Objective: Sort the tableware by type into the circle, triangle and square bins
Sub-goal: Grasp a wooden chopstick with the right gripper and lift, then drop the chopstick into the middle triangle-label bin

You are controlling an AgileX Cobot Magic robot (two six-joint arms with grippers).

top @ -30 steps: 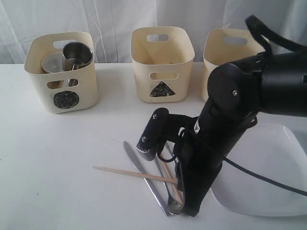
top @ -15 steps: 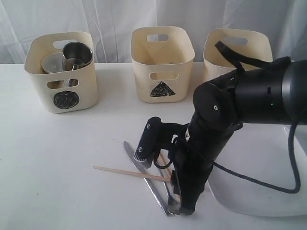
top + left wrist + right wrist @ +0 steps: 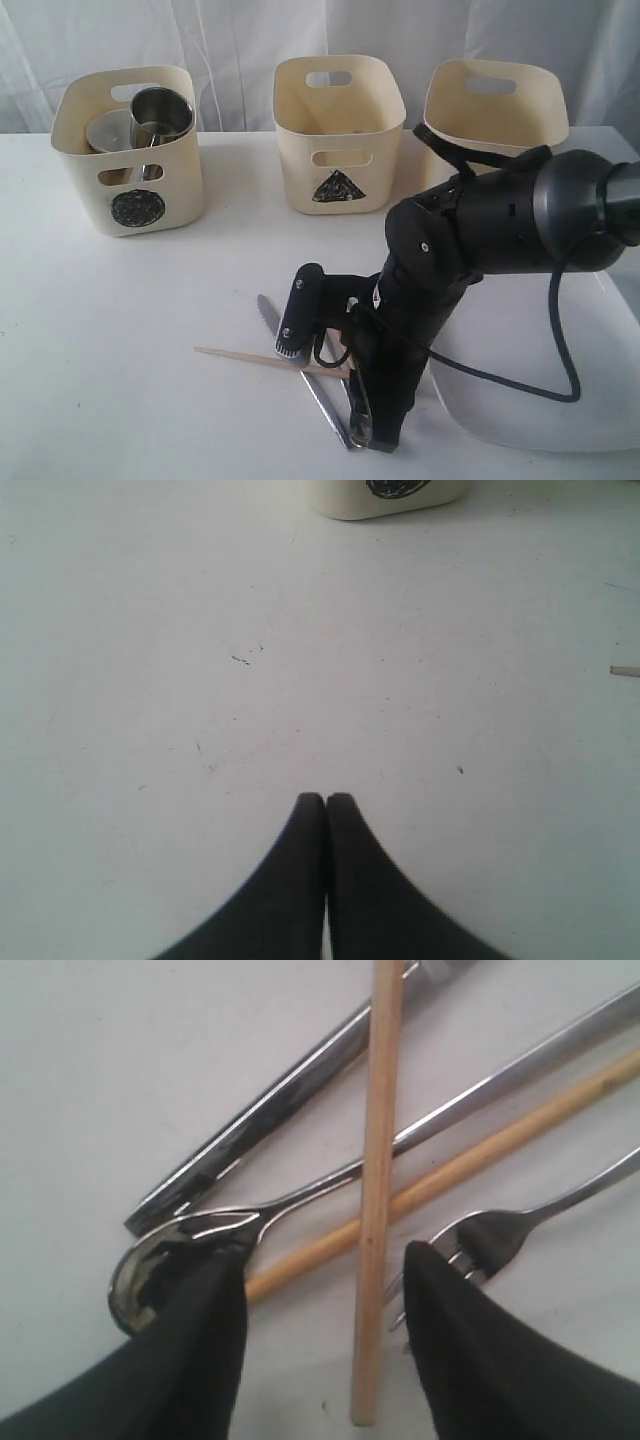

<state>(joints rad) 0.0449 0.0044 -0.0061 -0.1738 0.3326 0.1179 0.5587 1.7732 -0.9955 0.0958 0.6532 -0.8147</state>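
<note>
Wooden chopsticks, lower centre, lie between the right gripper's spread jaws, which should close next; left gripper pinched together.

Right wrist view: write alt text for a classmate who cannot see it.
Open jaws reach down over a loose pile of cutlery on a white table: a knife, a spoon, a fork and two crossed wooden chopsticks. One chopstick's end lies between the jaws.

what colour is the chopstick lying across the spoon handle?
The chopstick is pale tan, bare wood. It shows best in the right wrist view.
</note>
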